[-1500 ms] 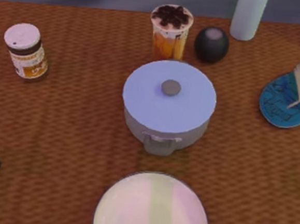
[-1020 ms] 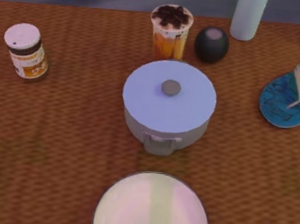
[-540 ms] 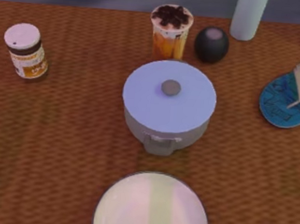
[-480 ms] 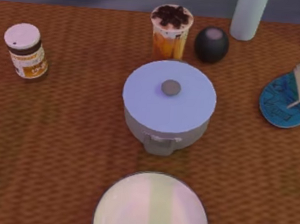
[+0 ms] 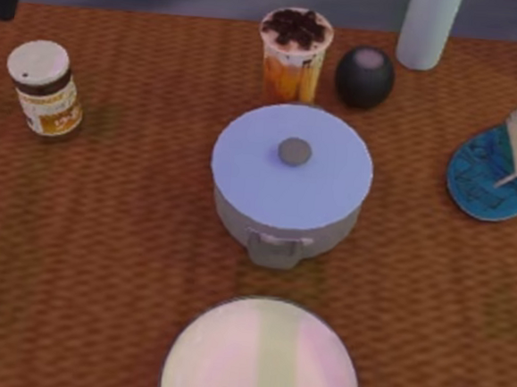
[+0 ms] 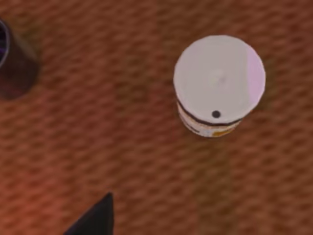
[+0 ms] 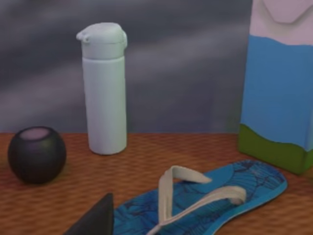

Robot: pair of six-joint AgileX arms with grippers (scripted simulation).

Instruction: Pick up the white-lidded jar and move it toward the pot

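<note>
Only left gripper (image 6: 93, 218) tip visible.

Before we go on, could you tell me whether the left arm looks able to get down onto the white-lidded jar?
Probably yes. The left wrist view looks down on the white-lidded jar, which stands alone on bare table, well apart from the pot.

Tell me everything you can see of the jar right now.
The jar is a small cylinder with a round white lid that has a small dark dot near its edge. Below the lid there is a dark brown band, then an orange-and-white label. It stands upright on the woven brown table, near the far left corner, well left of the pot. Nothing touches it. The left wrist view looks almost straight down on it.
</note>
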